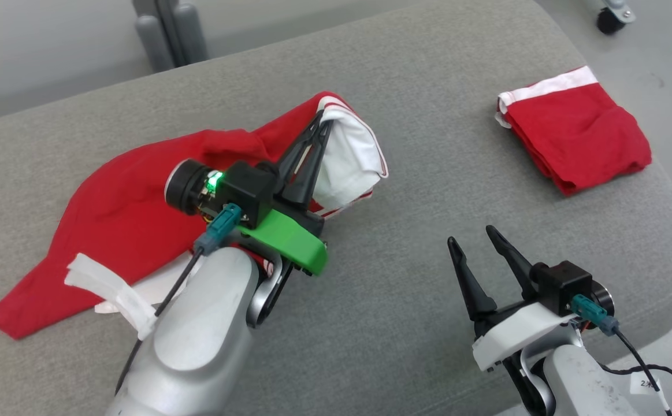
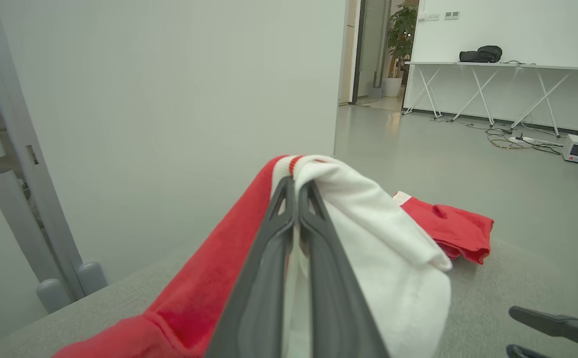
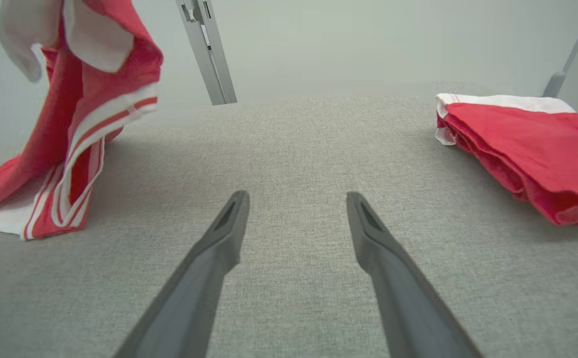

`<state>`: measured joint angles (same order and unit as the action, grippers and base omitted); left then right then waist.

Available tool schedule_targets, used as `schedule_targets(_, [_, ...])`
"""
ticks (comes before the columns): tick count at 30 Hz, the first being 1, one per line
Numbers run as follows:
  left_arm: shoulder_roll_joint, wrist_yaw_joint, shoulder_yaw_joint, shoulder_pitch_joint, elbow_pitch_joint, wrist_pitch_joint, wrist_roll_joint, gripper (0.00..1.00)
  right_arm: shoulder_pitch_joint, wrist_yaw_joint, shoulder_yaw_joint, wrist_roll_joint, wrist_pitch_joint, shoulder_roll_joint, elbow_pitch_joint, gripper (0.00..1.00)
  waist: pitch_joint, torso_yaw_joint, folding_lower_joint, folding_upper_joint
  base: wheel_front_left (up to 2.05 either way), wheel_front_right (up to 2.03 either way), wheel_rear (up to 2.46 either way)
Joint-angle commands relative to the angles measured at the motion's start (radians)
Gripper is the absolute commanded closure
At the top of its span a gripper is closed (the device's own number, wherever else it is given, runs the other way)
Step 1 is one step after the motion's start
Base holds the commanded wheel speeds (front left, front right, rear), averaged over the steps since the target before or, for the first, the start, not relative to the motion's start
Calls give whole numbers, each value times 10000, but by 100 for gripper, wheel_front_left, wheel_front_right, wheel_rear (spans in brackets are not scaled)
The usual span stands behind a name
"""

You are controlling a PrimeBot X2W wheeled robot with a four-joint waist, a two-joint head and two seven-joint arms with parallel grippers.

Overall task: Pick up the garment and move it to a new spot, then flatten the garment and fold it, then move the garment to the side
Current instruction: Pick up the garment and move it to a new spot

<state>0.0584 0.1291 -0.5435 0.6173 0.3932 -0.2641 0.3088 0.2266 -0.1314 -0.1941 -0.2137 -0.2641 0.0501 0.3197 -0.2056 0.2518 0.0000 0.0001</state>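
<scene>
Left gripper [image 1: 318, 124] clamped on the red-and-white garment [image 1: 127, 196], one end raised off the grey upholstered cushion [image 1: 416, 115]. Right gripper [image 1: 471, 236], jaws apart, near the front edge. Folded red garment [image 1: 578, 138] at the right edge.

Two red-and-white cloth garments were counted: one crumpled garment [image 1: 127, 202] and one folded garment [image 1: 584, 138]. Two grippers with long dark fingers were seen, a left gripper [image 1: 319, 118] and a right gripper [image 1: 471, 234]. One grey fabric-covered surface [image 1: 405, 300] and one black castor wheel [image 1: 608, 21] were noted.
</scene>
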Motion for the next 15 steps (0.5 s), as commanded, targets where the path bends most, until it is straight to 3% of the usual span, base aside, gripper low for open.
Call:
schedule_targets(1, [29,18,8,-270,134,-1,-10,0,-127,15,24,-83,-1,19,-36,0,-143,709,0,-1,0,0,0])
schedule_targets(7, [9,-187,777,-1042,341,-2,-271,0,-135,15,164,-10,-1,16,-12,0,-2,350,0,-1,0,0,0])
schedule_targets(15, [363,-203,2332,-2436,188,-1,-735,0,-220,15,406,152,-1,29,153,0,416,-683,0,-1,0,0,0])
